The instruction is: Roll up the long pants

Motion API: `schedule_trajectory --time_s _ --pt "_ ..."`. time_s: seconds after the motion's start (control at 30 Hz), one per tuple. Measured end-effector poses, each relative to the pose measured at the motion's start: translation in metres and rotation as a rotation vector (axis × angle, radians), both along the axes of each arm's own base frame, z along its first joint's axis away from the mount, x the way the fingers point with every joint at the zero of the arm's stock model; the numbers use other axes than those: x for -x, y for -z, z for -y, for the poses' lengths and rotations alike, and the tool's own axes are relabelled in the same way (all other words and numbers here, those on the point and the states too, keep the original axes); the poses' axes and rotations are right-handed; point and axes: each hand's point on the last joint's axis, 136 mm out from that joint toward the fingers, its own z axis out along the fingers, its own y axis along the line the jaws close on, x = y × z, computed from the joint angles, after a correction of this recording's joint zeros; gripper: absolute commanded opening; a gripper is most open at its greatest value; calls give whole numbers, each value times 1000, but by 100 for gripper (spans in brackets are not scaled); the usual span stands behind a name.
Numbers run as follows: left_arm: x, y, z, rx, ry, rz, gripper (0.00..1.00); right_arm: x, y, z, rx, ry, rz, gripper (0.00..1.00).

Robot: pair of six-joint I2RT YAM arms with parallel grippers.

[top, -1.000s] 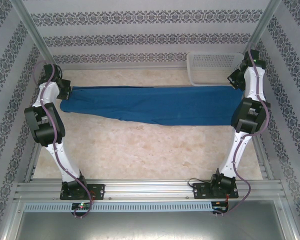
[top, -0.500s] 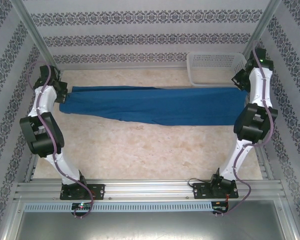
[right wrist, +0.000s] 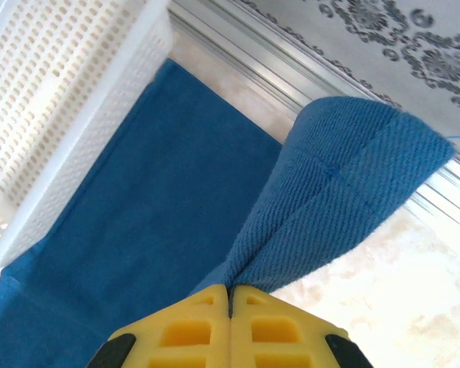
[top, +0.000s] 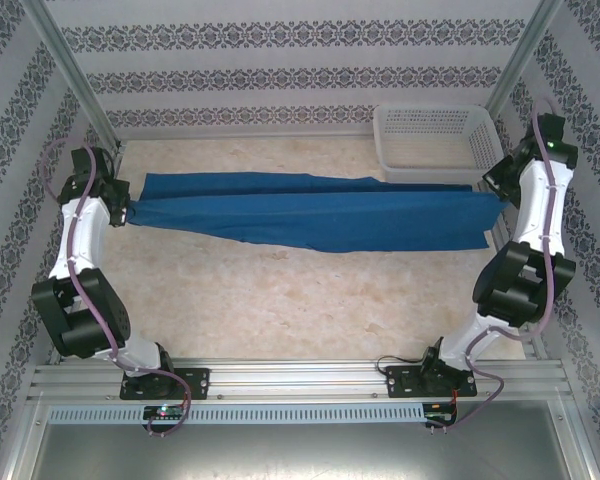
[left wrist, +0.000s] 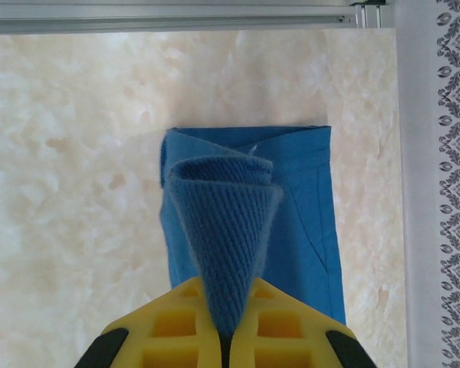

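1. Now the marbled table (top: 280, 300) bears the long pants (top: 320, 215), which lie in a band across its far half, from the left side almost to the right rail. A second ago they reached less far to the right and lay looser; now they are drawn straight, and a narrow split between the two legs shows toward the left end.
2. The left arm (top: 80, 240) has swung outward to the left, and the right arm (top: 535, 220) outward to the right, so each stands closer to its wall than before.
3. The white basket (top: 382, 140) sits in the far right corner, just behind the pants; with the right arm moved aside, more of its rim shows than a second ago.
4. The left claw (top: 128, 210) is clamped tight on the left end of the pants. In its wrist view, the fabric (left wrist: 299, 207) rises in a pinched cone out of the yellow fingers (left wrist: 224, 307).
5. The right claw (top: 500, 195) is likewise closed on the right end. Its wrist view shows a fold of cloth (right wrist: 161, 199) gripped between the closed fingers (right wrist: 230, 295), beside the basket wall (right wrist: 69, 77).
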Motion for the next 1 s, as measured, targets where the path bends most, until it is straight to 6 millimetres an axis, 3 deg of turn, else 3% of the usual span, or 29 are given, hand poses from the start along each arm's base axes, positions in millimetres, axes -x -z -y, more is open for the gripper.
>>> schedule_trajectory --time_s 0.17,0.4,0.7,0.9,1.0 --pt "17 -10 1 -21 -19 8 0 24 -10 -1 6 26 26 0" --pt "33 -17 -1 -22 -40 0 0 40 -26 -4 10 38 74 0" --pt "50 -17 -3 -26 -63 -25 0 47 -9 -6 -15 42 37 0" --pt "50 -14 -4 -22 -66 -33 0 45 -2 -5 -22 42 24 0" --pt "46 -2 -4 -2 -63 -61 0 41 10 -4 -40 40 -4 0"
